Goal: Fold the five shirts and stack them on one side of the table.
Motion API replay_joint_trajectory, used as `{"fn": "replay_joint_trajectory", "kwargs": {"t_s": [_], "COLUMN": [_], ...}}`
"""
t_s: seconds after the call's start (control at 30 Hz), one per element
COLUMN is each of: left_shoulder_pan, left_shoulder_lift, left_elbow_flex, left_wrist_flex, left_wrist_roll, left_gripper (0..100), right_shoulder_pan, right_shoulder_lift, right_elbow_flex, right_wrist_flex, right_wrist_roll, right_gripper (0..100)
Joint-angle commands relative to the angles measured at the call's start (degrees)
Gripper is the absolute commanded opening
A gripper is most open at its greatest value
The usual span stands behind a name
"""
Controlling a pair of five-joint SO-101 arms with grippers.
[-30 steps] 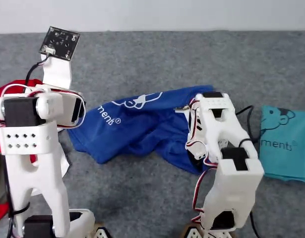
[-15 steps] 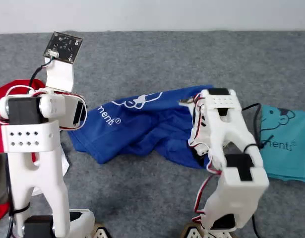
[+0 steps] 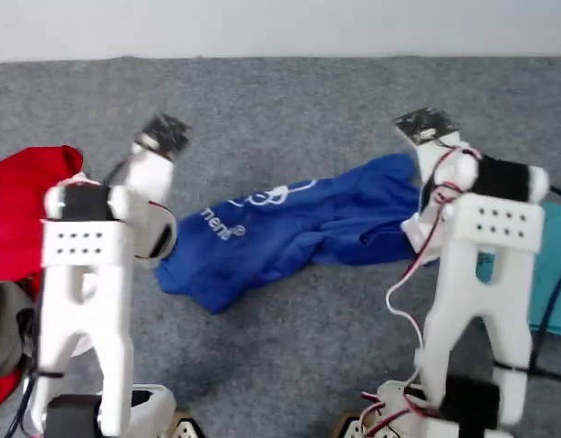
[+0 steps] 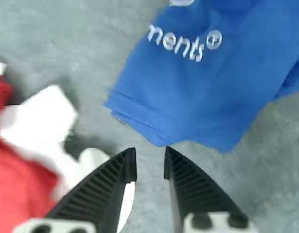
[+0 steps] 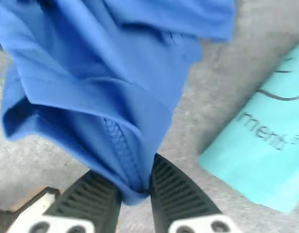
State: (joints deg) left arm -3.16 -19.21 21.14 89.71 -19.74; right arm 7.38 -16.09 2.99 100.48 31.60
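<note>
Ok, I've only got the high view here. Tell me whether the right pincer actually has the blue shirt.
Observer: Yes. The right pincer is shut on a seamed fold of the blue shirt.
Operator: Now check the left one.
Observer: The left pincer is slightly open and empty, over bare table just short of the shirt's hem.
Operator: Say what lies next to the right grip.
Observer: The teal shirt, flat, with a strip of table between it and the blue one.
</note>
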Motion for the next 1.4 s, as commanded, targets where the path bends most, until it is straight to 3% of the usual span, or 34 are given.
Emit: {"fn": "replay_joint_trajectory", "kwargs": {"t_s": [0.0,0.23,0.33,0.43,0.67,0.8,0.9,1.13,1.37], "left_shoulder_pan": [5.01,14.24,16.97,19.25,19.43,19.69,18.02,9.41,2.99], "left_shoulder_lift": [3.08,10.20,12.13,15.74,28.31,29.54,25.76,15.65,22.95], "left_elbow_flex": [2.15,2.15,2.15,2.33,2.07,1.89,-0.13,-11.82,-18.77], "left_wrist_flex": [-1.85,-1.85,-1.93,-2.64,-12.92,-15.82,-14.33,-8.62,-16.09], "left_wrist_roll": [-1.49,-0.09,0.35,0.35,3.43,3.87,3.52,1.14,-0.62], "left_gripper": [11,24,24,24,24,12,3,1,2], "right_shoulder_pan": [0.57,0.57,0.57,0.48,0.48,0.57,0.84,0.57,0.57], "right_shoulder_lift": [-5.67,-6.11,-6.46,-6.46,-6.55,-6.55,-6.55,-6.55,-6.55], "right_elbow_flex": [-2.90,-2.90,-2.46,-0.35,1.49,1.41,1.41,1.41,1.32], "right_wrist_flex": [2.33,2.33,2.42,2.42,2.33,2.33,2.33,2.33,2.24], "right_wrist_roll": [0.53,0.35,0.26,0.26,0.09,0.09,0.18,0.18,0.09], "right_gripper": [1.0,1.0,1.0,1.0,1.0,1.0,1.0,1.0,1.0]}}
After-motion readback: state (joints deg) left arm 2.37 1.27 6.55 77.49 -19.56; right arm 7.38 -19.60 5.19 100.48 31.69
